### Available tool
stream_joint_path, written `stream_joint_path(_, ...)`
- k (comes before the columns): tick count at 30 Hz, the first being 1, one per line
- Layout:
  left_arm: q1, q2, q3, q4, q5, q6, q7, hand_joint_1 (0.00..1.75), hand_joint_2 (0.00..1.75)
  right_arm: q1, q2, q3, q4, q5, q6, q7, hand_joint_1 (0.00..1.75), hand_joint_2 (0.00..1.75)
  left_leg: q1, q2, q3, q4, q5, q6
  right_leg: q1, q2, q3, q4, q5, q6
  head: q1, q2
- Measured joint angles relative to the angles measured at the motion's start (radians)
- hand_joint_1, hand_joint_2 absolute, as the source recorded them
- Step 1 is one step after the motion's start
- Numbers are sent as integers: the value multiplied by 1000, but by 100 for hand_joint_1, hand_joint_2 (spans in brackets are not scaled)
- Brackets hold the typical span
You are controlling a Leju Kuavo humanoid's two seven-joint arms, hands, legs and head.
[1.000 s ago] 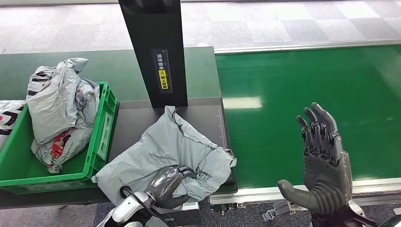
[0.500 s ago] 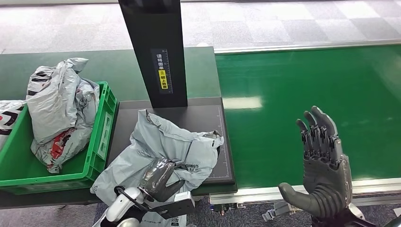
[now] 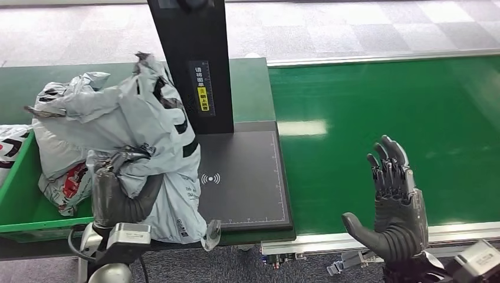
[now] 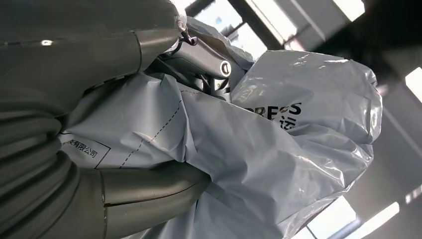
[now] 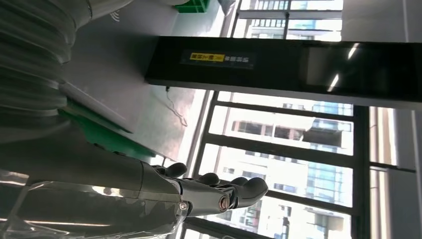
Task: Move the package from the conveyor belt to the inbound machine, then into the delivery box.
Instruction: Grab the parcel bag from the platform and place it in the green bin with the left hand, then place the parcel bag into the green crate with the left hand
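Between the inbound machine's scan plate (image 3: 247, 177) and the green delivery box (image 3: 127, 171), the left hand (image 3: 121, 188) holds the grey package (image 3: 147, 130) aloft, fingers and thumb clenched into a bunched fold of the film; the bag's free end rises above the grip and its lower end hangs over the table's near edge, clear of the plate; the left wrist view confirms the film pinched between thumb and fingers (image 4: 199, 59). The box already holds a heap of grey parcels (image 3: 71, 135) standing above its rim. The right hand (image 3: 395, 200) hovers over the conveyor belt (image 3: 383, 106), fingers spread and holding nothing.

Likely hazards, judged from this arrangement: the grip takes only a fold of slippery film, so the contents could shift and the bag slide out short of the box; the dangling lower end could catch on the box wall or the table edge during transfer; the raised flap lies close to the machine's black column (image 3: 191, 59) and might snag there; released onto so full a heap, the package may roll off the pile and out of the box.
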Motion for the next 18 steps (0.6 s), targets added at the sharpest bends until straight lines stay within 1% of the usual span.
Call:
stream_joint_path(3, 7, 2, 48, -38, 3, 16, -2, 175, 175, 1, 9, 5, 40, 8, -3, 7, 0, 175, 0, 0, 0, 0, 0, 0, 0, 0, 0, 0, 0, 0, 0, 0)
stream_joint_path(5, 9, 2, 70, -52, -6, 29, 6, 175, 175, -2, 13, 8, 66, 11, 0, 29, 0, 175, 0, 0, 0, 0, 0, 0, 0, 0, 0, 0, 0, 0, 0, 0)
stream_joint_path(8, 0, 2, 118, -62, -31, 37, 44, 175, 175, -21, 15, 25, 136, 50, -2, 80, 0, 175, 0, 0, 0, 0, 0, 0, 0, 0, 0, 0, 0, 0, 0, 0)
stream_joint_path(11, -29, 1, 190, -54, -30, 9, 88, 175, 175, -56, 13, 52, 241, 87, -11, 116, 0, 175, 0, 0, 0, 0, 1, -1, 0, 0, 0, 0, 0, 0, 0, 0)
stream_joint_path(14, -78, 2, 253, 10, -23, -28, 104, 175, 175, -77, 1, 69, 328, 77, -20, 109, 0, 175, 0, -1, 0, 0, 2, -1, 0, -1, 0, 0, 1, -1, 0, 0)
stream_joint_path(18, -139, 3, 294, 145, -45, -55, 122, 175, 175, -95, -25, 83, 390, 52, -21, 98, 0, 175, 0, 0, 0, 0, 2, -2, 0, 0, -1, 1, 1, -2, 0, 0)
